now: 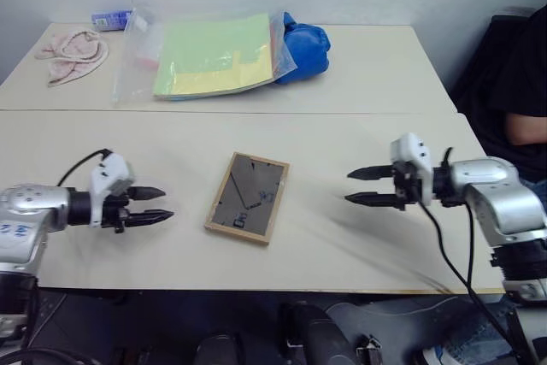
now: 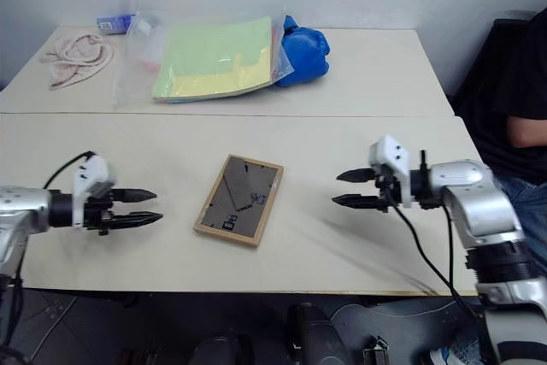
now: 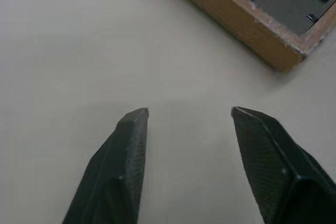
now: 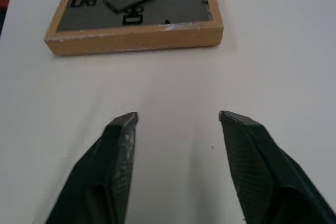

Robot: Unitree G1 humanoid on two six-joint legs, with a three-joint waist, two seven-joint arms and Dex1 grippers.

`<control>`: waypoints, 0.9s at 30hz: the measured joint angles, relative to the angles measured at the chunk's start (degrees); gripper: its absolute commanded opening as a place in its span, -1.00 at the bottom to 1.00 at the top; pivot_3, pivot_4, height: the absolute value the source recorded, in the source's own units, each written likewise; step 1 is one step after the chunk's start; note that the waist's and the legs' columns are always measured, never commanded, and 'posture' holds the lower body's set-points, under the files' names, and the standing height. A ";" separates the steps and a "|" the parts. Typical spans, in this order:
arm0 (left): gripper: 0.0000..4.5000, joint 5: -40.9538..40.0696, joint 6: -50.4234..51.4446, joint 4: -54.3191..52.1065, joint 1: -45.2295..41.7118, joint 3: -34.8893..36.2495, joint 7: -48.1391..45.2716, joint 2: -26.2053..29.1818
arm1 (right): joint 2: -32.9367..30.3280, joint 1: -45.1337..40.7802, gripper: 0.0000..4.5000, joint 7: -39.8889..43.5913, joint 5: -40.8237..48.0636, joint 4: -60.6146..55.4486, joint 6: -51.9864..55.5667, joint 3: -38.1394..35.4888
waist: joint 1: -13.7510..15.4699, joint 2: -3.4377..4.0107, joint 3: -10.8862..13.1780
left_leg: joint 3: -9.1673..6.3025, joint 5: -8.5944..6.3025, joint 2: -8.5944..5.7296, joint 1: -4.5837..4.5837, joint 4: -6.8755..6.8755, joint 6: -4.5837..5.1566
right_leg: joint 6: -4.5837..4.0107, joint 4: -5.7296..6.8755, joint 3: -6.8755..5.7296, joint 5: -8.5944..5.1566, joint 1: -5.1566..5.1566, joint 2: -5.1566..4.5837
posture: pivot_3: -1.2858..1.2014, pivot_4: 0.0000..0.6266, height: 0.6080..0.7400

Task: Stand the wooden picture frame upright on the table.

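1. On the near counter (image 1: 359,138), the wooden picture frame (image 1: 248,197) lies flat, back side up, between both hands.
2. The left hand (image 1: 150,205) hovers well apart from the frame, fingers spread, holding nothing.
3. The right hand (image 1: 369,186) points at the frame from the other side, fingers spread and empty.
4. A blue bag (image 1: 303,47) and green folders (image 1: 216,55) sit on the far counter.

The wooden picture frame (image 1: 248,197) lies flat, back up, on the cream table (image 1: 359,143).
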 measured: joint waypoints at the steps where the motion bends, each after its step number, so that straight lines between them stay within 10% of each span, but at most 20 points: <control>1: -0.33 0.71 -0.41 1.21 -1.68 -1.34 -0.05 -1.64 | 1.30 -0.74 -0.46 -0.13 -1.55 1.14 -1.35 1.24 | 0.01 0.00 0.00 | 0.02 0.00 0.00 0.02 0.01 0.00 | 0.00 0.01 0.00 0.00 0.01 0.00 | 0.03 -0.52 1.00; 6: -0.97 2.35 -0.74 1.79 -6.05 -6.19 -0.58 -7.09 | 7.75 -1.79 -1.00 -2.43 -5.98 4.32 -4.96 5.58 | -0.19 0.00 0.00 | 0.06 0.00 0.01 -0.01 0.13 0.00 | 0.00 0.21 0.05 0.00 -0.05 0.00 | 0.03 -0.52 1.00; 19: -0.97 -2.89 14.25 -5.62 -5.10 -5.15 2.28 -12.11 | 15.34 -7.15 -1.00 -8.33 -12.25 13.96 -8.54 7.66 | -0.28 0.00 0.00 | 0.13 0.00 0.01 0.08 0.26 0.00 | -0.02 0.44 0.16 -0.01 -0.05 0.00 | 0.03 -0.52 1.00; 27: -0.05 -14.54 48.31 -5.40 -5.41 0.94 5.39 -7.65 | 7.43 -1.22 -1.00 -0.40 -14.27 1.89 -13.12 10.41 | -0.67 -0.02 -0.02 | 0.12 0.01 0.00 0.27 0.21 -0.03 | -0.06 0.53 0.21 -0.04 0.02 0.00 | 0.03 -0.52 1.00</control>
